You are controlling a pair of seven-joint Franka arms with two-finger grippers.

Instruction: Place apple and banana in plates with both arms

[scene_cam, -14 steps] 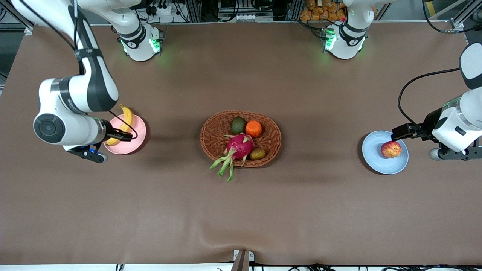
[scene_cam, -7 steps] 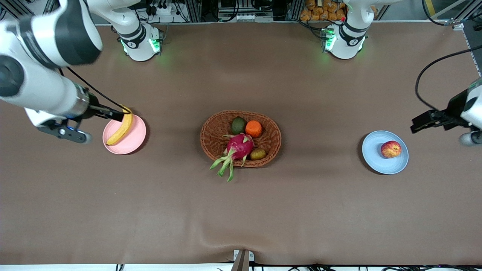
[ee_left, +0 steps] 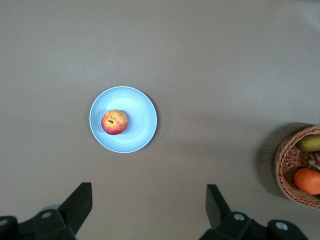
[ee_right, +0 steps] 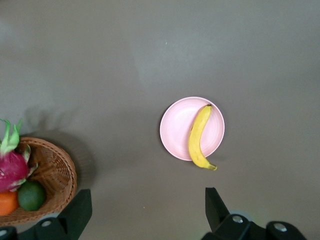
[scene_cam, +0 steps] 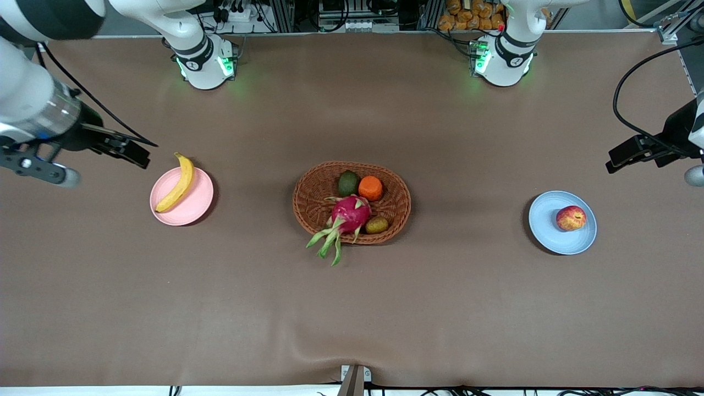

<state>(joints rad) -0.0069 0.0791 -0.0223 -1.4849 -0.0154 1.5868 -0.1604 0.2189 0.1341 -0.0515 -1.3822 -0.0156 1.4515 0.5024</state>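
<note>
The banana [scene_cam: 177, 182] lies across the pale pink plate [scene_cam: 192, 208] toward the right arm's end of the table; both show in the right wrist view, banana [ee_right: 199, 136] on plate [ee_right: 174, 129]. The red and yellow apple [scene_cam: 571, 218] sits in the light blue plate [scene_cam: 550, 220]; the left wrist view shows the apple [ee_left: 114, 122] on the plate [ee_left: 141, 120]. My right gripper [scene_cam: 135, 151] is open and empty, raised above the table beside the pink plate. My left gripper [scene_cam: 621, 155] is open and empty, raised beside the blue plate.
A brown woven basket [scene_cam: 308, 212] stands mid-table with a magenta dragon fruit [scene_cam: 348, 215], an orange [scene_cam: 370, 187], an avocado [scene_cam: 347, 182] and a kiwi [scene_cam: 377, 224]. The arm bases [scene_cam: 206, 60] stand along the table's edge farthest from the front camera.
Both grippers have lifted up and drawn away from their plates toward the table's ends. The banana and the apple stay put on the plates.
</note>
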